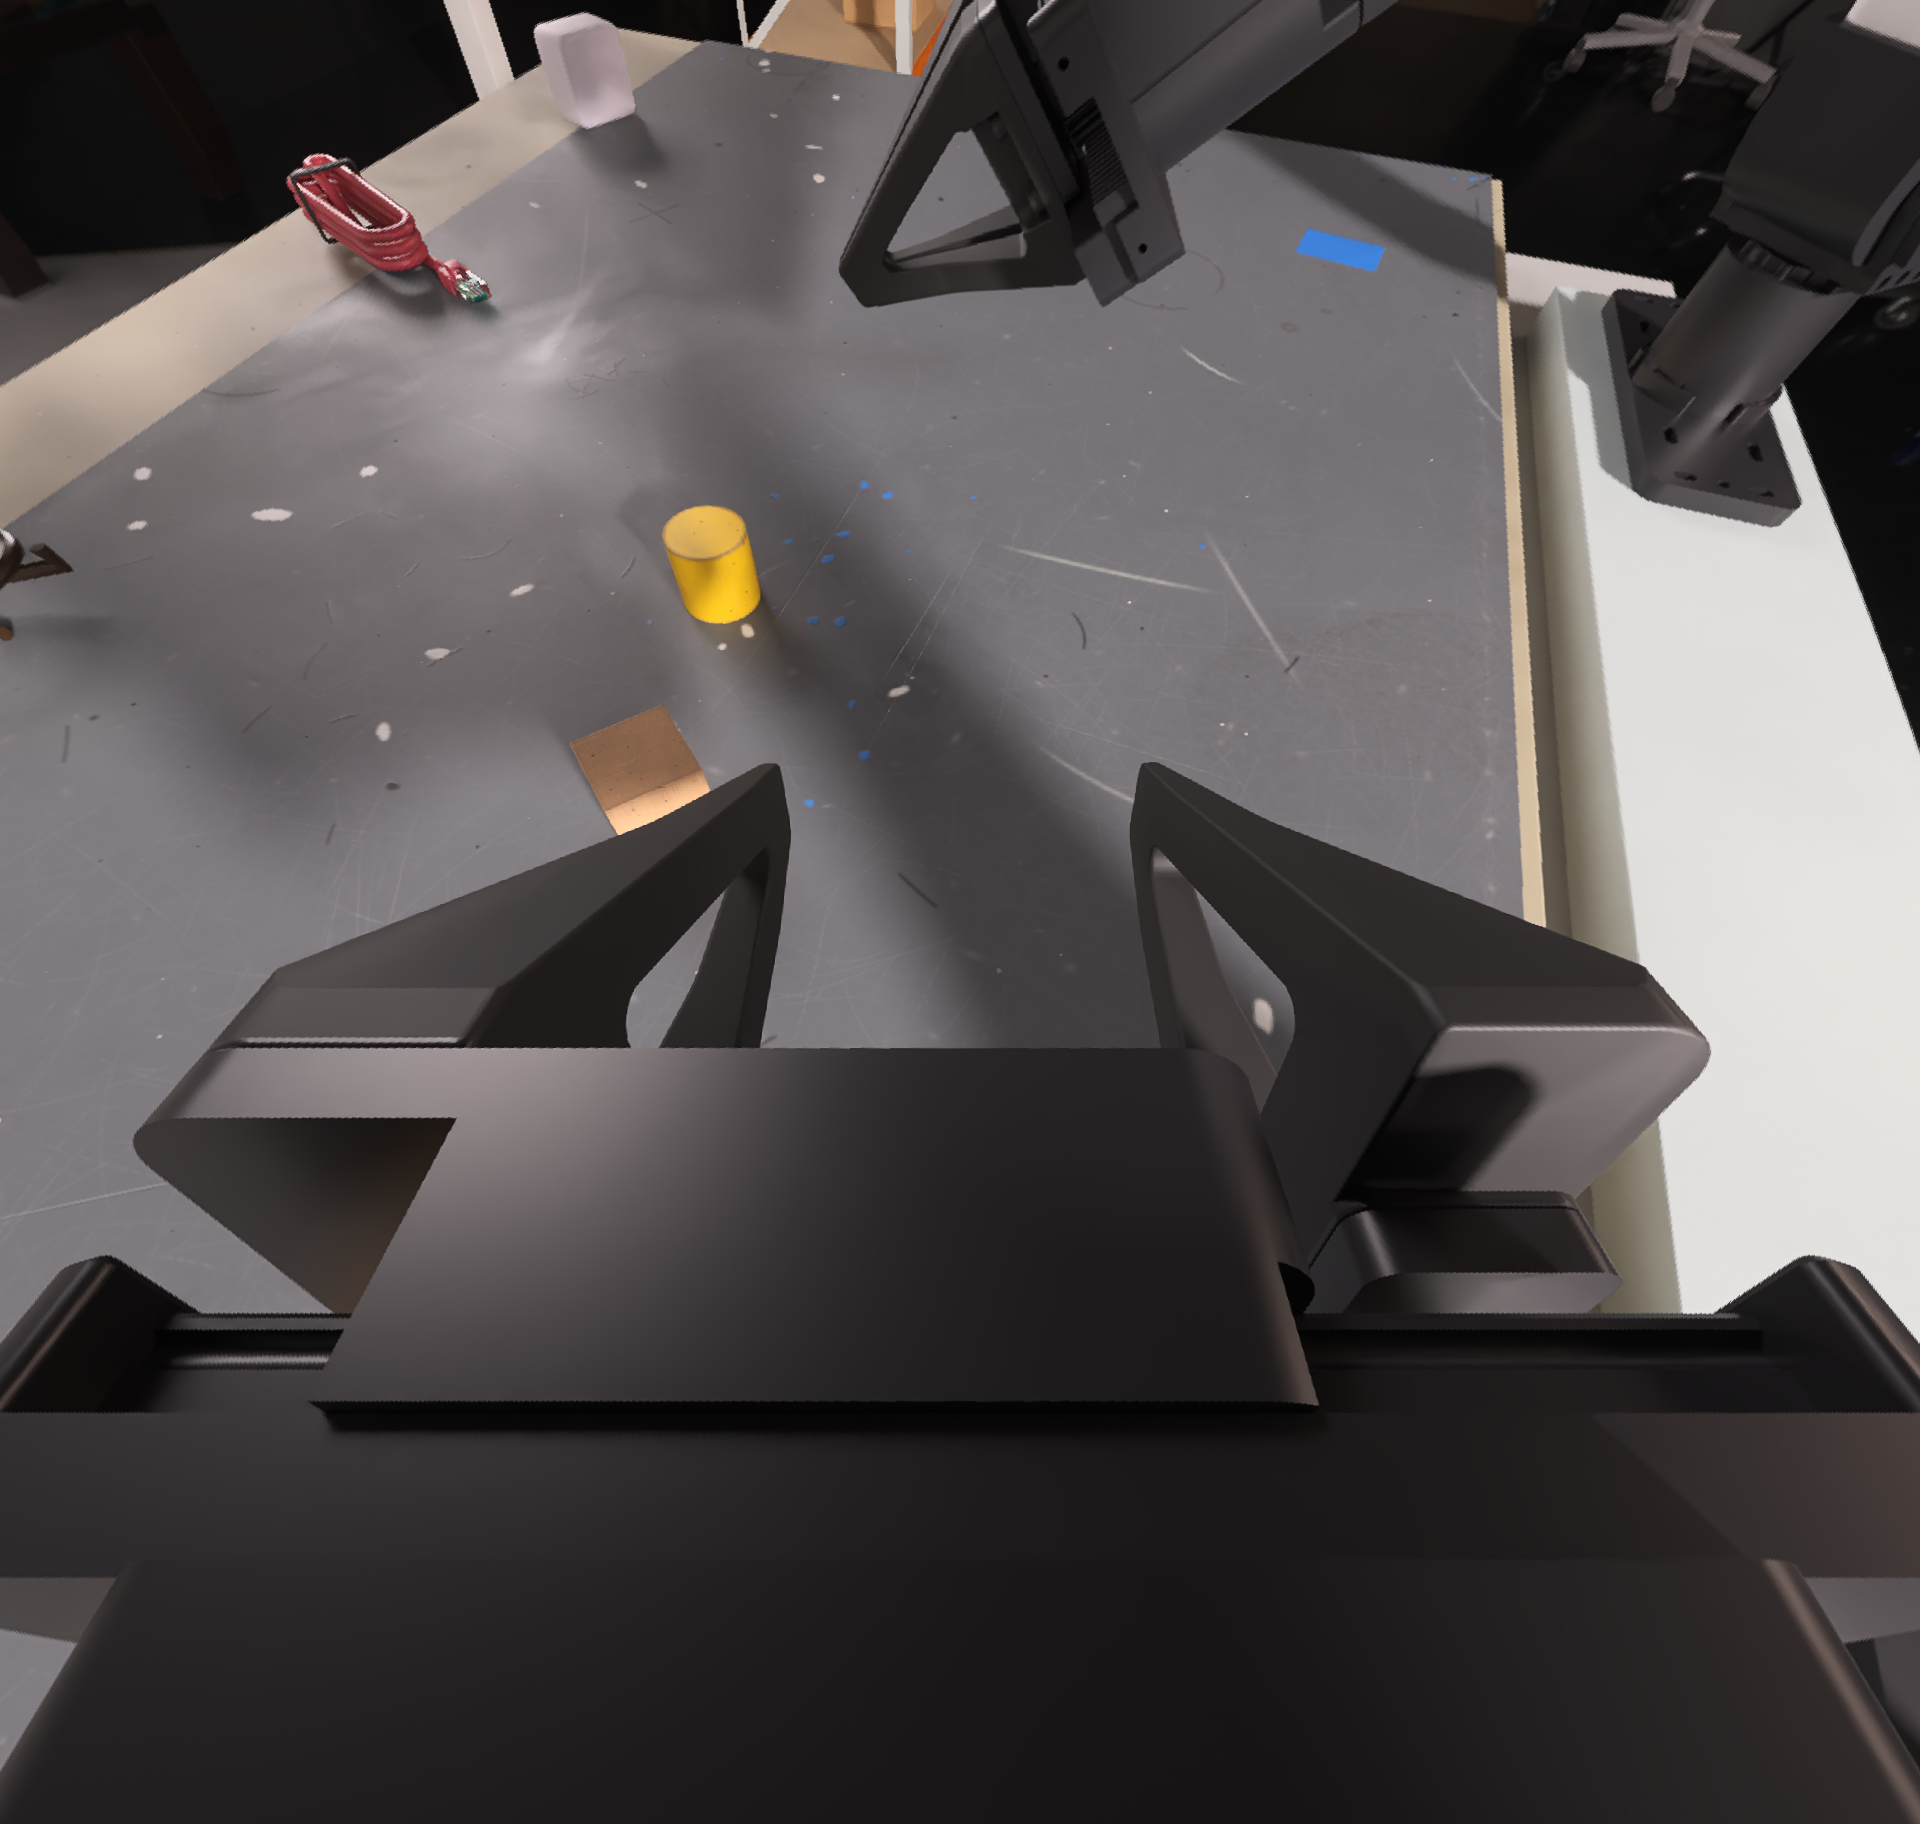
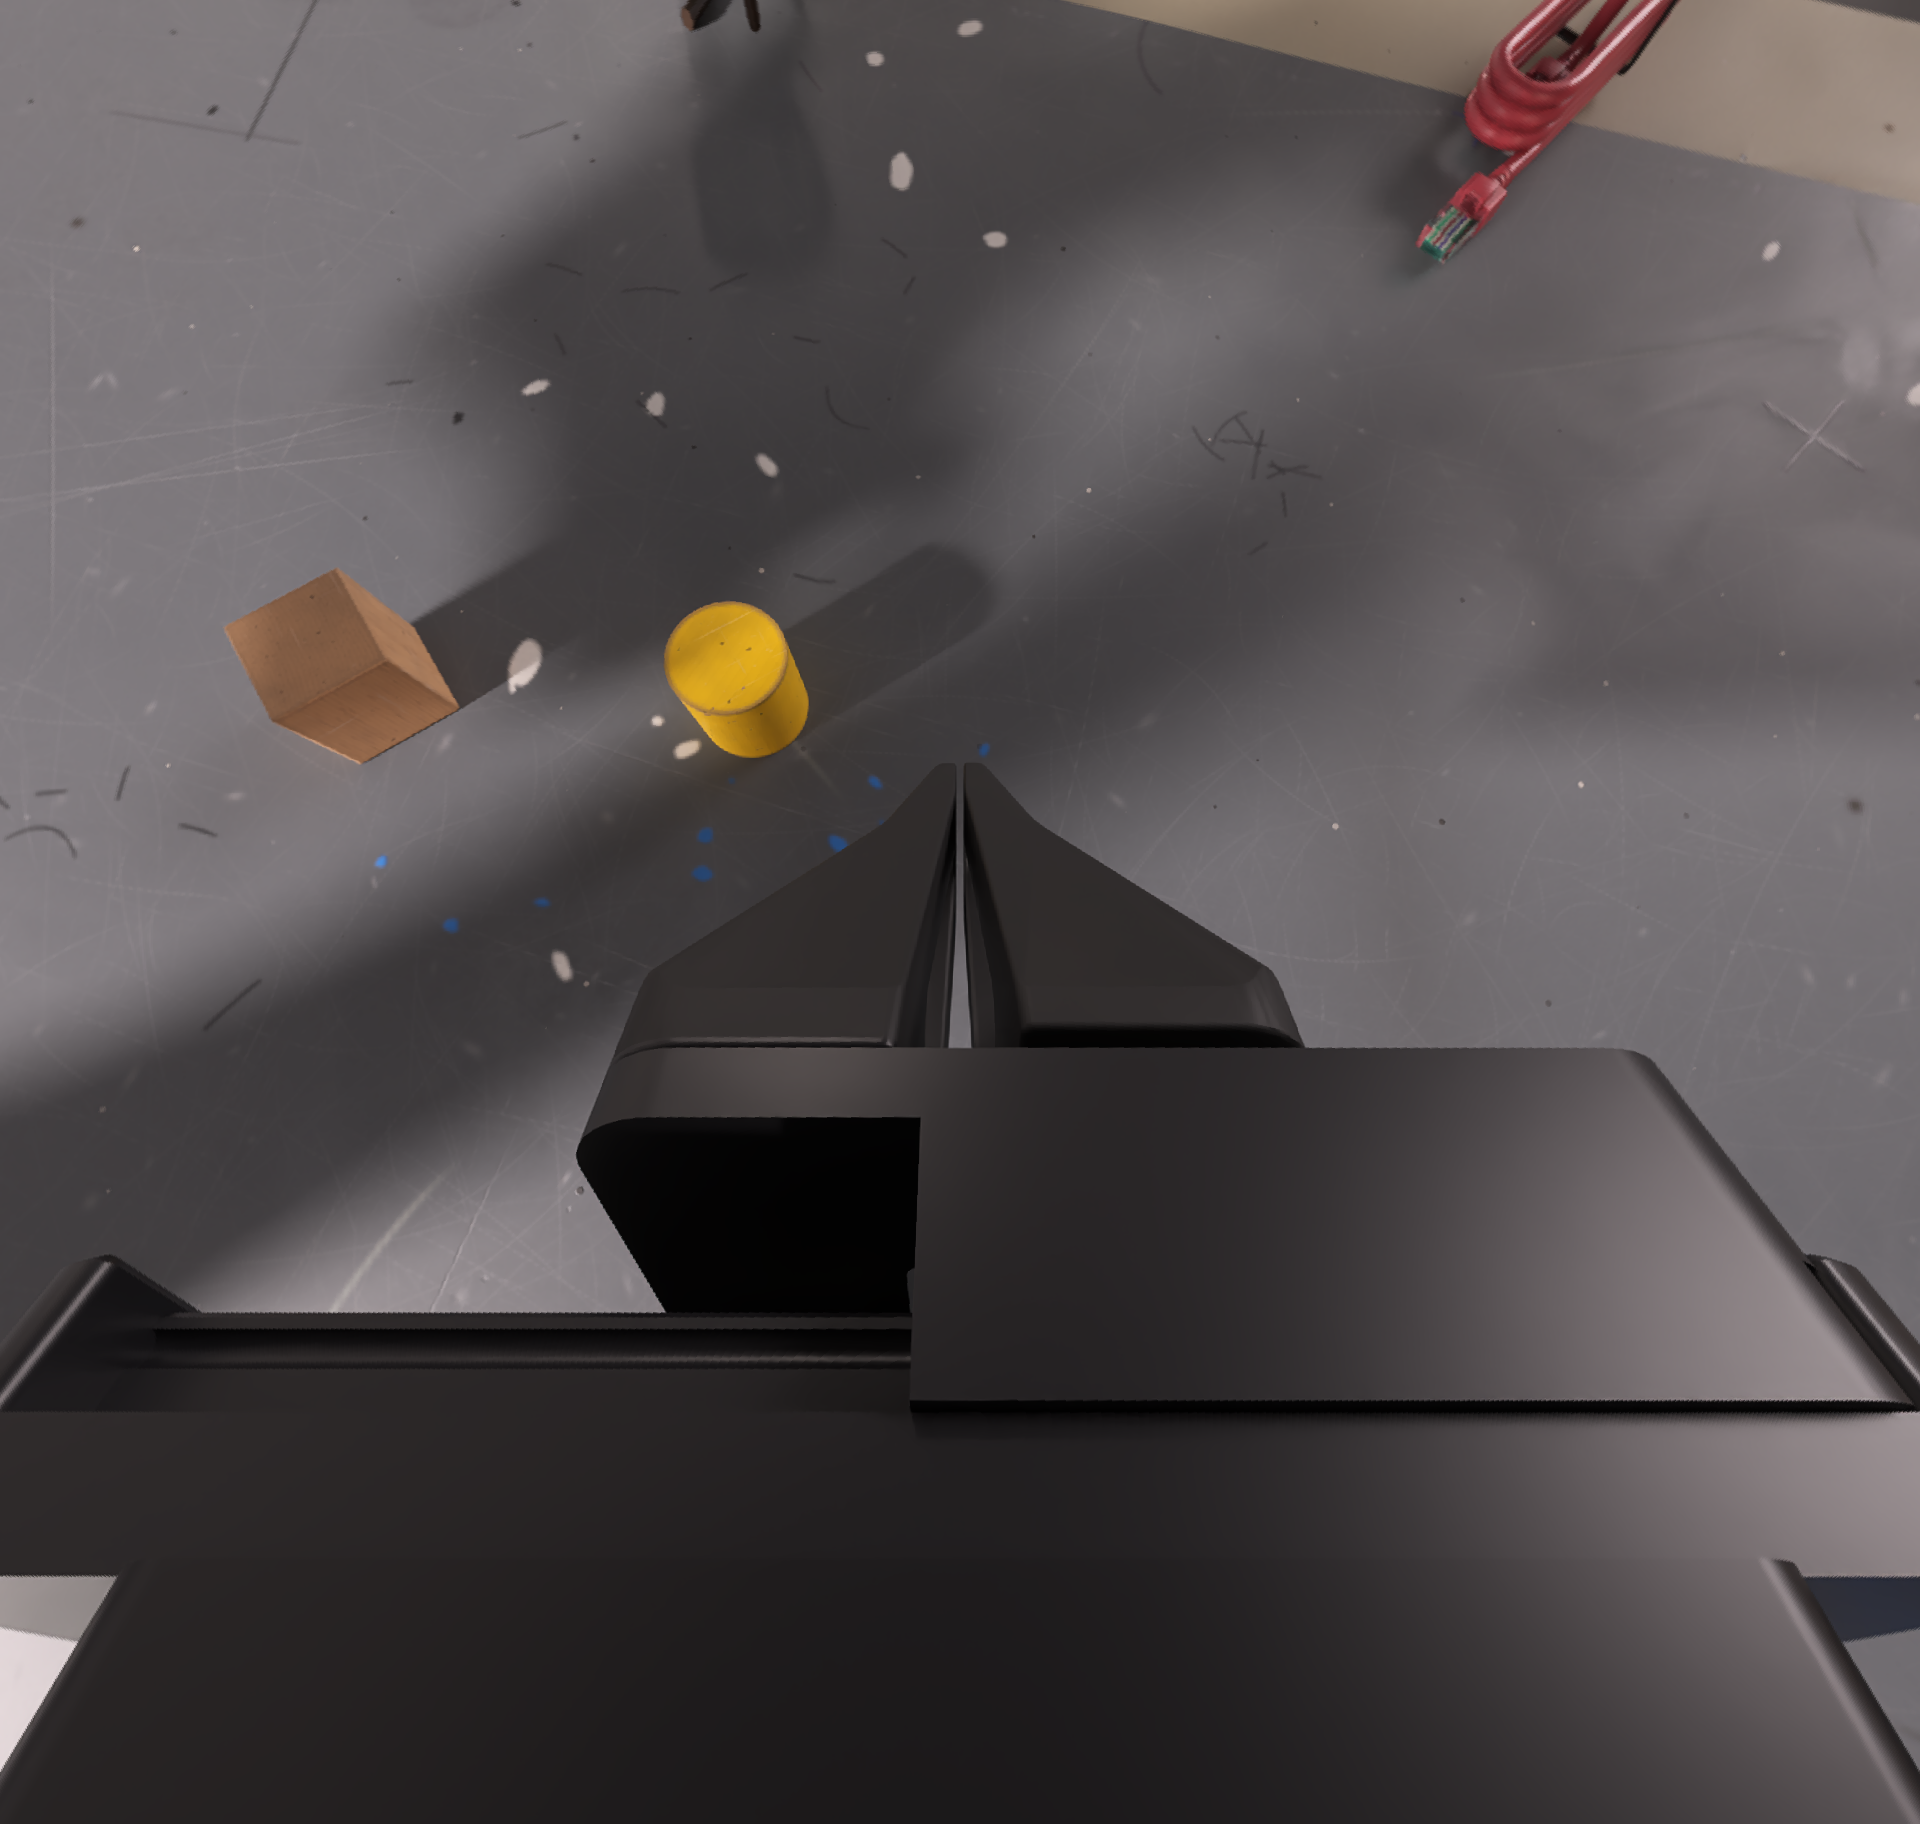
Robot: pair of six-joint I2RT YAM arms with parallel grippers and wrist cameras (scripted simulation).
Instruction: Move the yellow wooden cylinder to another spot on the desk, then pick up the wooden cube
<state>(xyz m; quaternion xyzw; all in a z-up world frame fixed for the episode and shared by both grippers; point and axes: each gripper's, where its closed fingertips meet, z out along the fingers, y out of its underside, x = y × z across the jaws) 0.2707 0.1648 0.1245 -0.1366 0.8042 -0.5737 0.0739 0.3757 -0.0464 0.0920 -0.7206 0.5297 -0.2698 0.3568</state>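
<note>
Overhead, the left pincer (image 1: pixel 956 787) hangs wide apart above the grey tabletop (image 1: pixel 1143 579), gripping nothing; the wooden cube (image 1: pixel 639 768) lies just beyond its left fingertip, partly hidden by it. Farther ahead the yellow wooden cylinder (image 1: pixel 712 564) stands upright, apart from the cube. Meanwhile the right pincer (image 2: pixel 958 772) has its fingers pressed nearly together, empty, with the cylinder just ahead, untouched.
</note>
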